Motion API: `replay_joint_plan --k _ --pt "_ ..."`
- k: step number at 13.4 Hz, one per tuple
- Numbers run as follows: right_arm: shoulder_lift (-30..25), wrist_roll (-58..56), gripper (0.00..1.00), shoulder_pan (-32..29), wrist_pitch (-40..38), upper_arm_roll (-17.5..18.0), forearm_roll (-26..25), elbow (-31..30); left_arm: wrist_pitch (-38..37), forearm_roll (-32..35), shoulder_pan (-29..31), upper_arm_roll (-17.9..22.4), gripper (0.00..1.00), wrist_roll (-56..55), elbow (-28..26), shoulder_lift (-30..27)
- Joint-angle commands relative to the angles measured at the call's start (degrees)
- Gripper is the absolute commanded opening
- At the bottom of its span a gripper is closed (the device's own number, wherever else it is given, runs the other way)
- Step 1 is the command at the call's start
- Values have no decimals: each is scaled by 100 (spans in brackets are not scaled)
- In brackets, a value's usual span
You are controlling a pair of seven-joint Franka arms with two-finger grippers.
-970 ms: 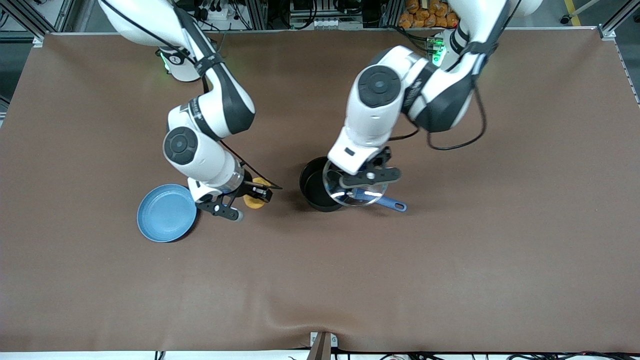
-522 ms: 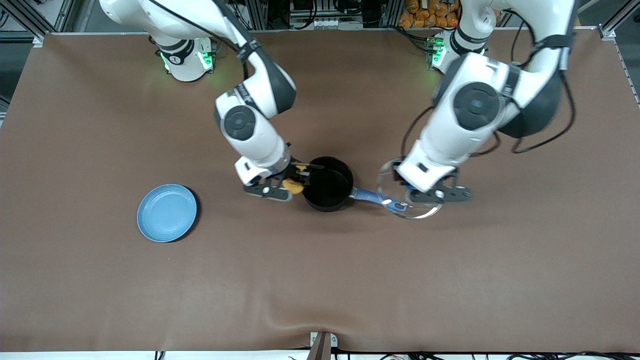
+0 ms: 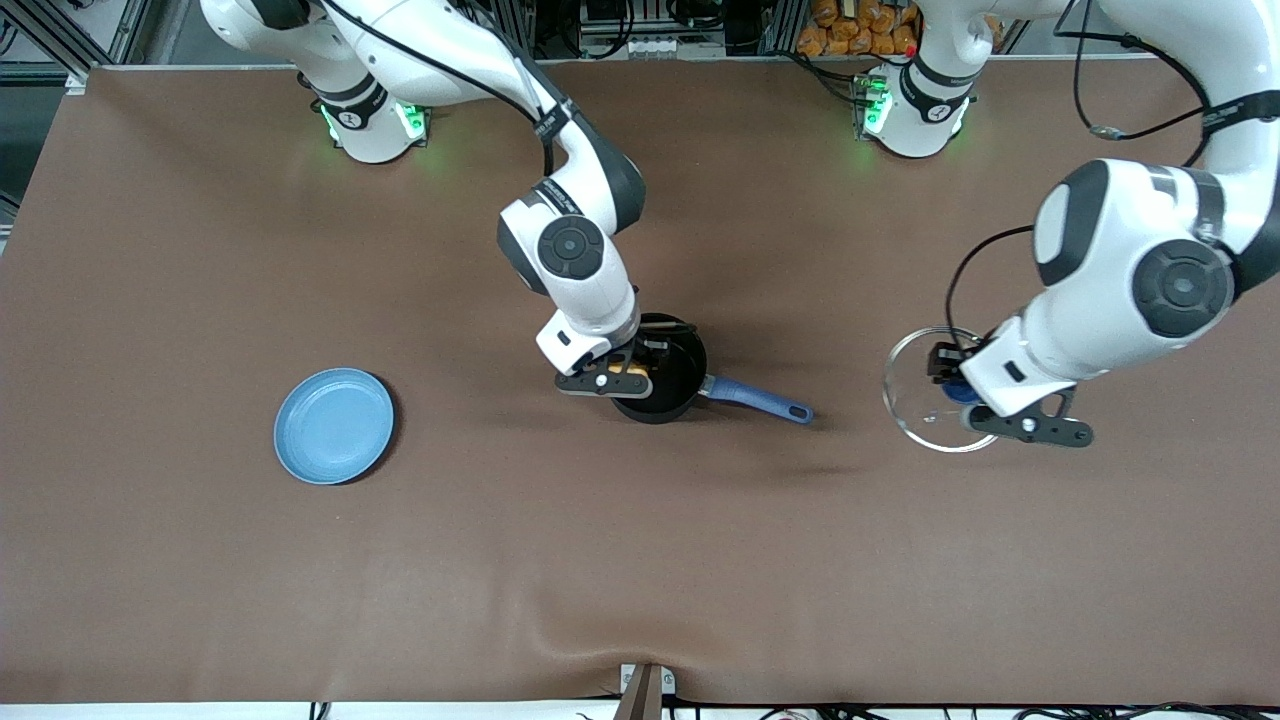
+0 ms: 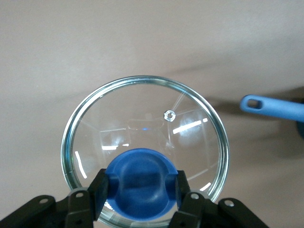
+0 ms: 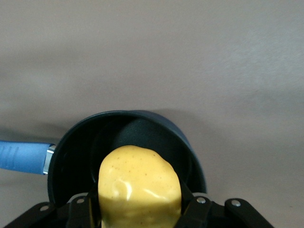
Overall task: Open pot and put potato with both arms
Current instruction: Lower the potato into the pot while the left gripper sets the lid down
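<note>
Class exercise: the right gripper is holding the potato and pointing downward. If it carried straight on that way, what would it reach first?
Most likely the pot: the right gripper, shut on the potato, points down into its open mouth, so the potato would probably meet the dark inside first. How high it hangs is unclear.

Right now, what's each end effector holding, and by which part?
Left end effector: lid, by its blue knob. Right end effector: potato, pinched across its sides, over the pot.

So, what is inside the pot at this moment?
In the right wrist view the pot looks empty: only its dark inner wall and part of the bottom show. The potato, held in the right gripper over its mouth, covers the rest of the bottom.
</note>
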Motion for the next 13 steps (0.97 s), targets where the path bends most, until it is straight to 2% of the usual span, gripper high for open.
replay_joint_plan --k 1,3,8,13 --pt "256 92 0 134 -53 -54 -58 322 474 -140 224 -62 0 409 -646 -318" --pt "335 144 0 196 122 -54 -41 322 974 -140 408 -62 0 638 -1024 -327" --pt "686 268 0 327 562 -54 -49 322 2249 -105 444 -44 0 718 -1921 -248" --pt "959 408 0 460 861 -54 -67 322 2681 -61 532 -35 0 727 -2071 67"
